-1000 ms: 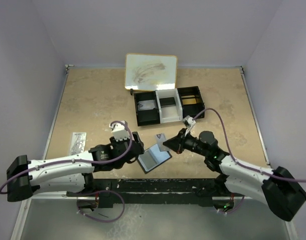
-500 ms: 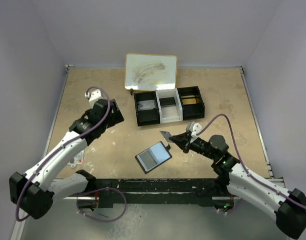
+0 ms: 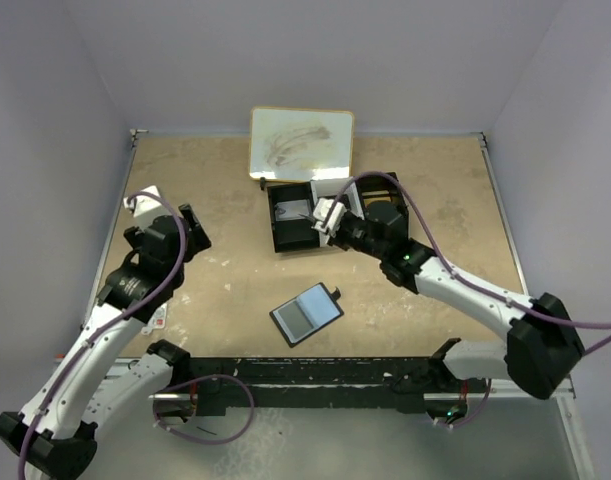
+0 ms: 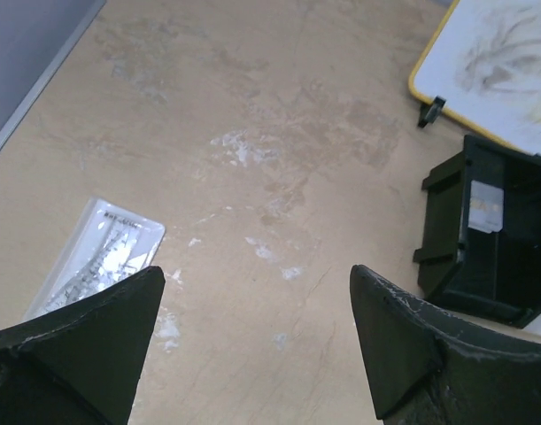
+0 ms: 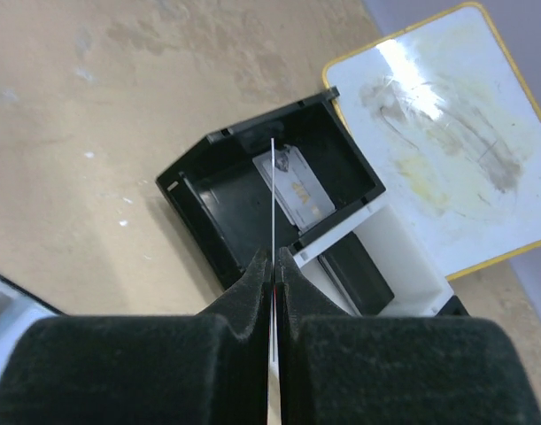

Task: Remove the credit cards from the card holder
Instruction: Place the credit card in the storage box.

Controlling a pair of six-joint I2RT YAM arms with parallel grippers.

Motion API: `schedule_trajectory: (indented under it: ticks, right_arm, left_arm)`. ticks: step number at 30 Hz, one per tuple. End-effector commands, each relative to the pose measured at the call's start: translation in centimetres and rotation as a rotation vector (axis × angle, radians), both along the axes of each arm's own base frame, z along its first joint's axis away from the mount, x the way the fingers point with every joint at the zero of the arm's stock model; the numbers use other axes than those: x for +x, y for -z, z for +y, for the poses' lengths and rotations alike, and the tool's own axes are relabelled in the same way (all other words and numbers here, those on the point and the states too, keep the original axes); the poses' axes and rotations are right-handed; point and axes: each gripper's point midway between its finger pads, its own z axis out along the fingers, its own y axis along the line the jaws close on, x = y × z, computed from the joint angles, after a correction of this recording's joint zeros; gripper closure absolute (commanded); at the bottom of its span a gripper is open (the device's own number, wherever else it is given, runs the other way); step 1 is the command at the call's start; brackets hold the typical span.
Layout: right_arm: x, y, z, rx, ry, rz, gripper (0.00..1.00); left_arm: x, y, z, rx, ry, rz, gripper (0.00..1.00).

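- The table (image 3: 225, 190) now has a bare stretch in the lower middle of the overhead frame, where both arms were crowded a second ago.
- The left arm (image 3: 115, 300) has swung off to the left edge of the frame. The left gripper (image 4: 255, 292) is spread wide with nothing between its fingers, over bare tabletop near a clear packet (image 4: 93, 257).
- The right arm (image 3: 455, 290) has reached up to the centre of the frame, over the black-and-white tray (image 3: 273, 228) below the whiteboard (image 3: 301, 143).
- The card holder (image 3: 307, 313) lies open and alone at lower centre, well apart from both grippers. Whether more cards sit in its pockets is too small to tell.
- The right gripper (image 5: 273, 257) is pinched tight on a credit card (image 5: 273, 195), seen edge-on as a thin white line above the tray's left black compartment.
- Another card (image 5: 297, 190) already rests in that compartment, so this one is out of the holder and probably about to be dropped beside it.
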Motion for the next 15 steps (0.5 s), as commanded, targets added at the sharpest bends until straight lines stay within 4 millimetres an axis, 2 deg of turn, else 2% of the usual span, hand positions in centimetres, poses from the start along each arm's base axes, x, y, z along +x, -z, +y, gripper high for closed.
schedule_trajectory:
  ticks: [1, 4, 5, 6, 15]
  right_arm:
    - [2.6, -0.6, 0.7, -0.139, -0.019, -0.113, 1.0]
    - [3.5, 0.7, 1.9, -0.196, -0.067, -0.102, 1.0]
    - [3.8, 2.1, 2.2, -0.215, -0.07, -0.077, 1.0]
    - [4.6, 1.3, 2.7, -0.216, -0.063, -0.094, 1.0]
    - [7.8, 2.8, 4.6, -0.29, -0.074, -0.104, 1.0]
  left_arm:
    - [0.2, 1.8, 0.5, 0.066, -0.016, 0.068, 0.16]
    - [0.2, 1.8, 1.0, 0.084, -0.038, 0.067, 0.16]
    - [0.0, 1.7, 1.4, 0.093, -0.056, 0.07, 0.16]
    - [0.0, 1.6, 1.6, 0.097, -0.068, 0.068, 0.16]
    - [-0.6, 1.0, 2.5, 0.102, -0.11, 0.037, 0.16]
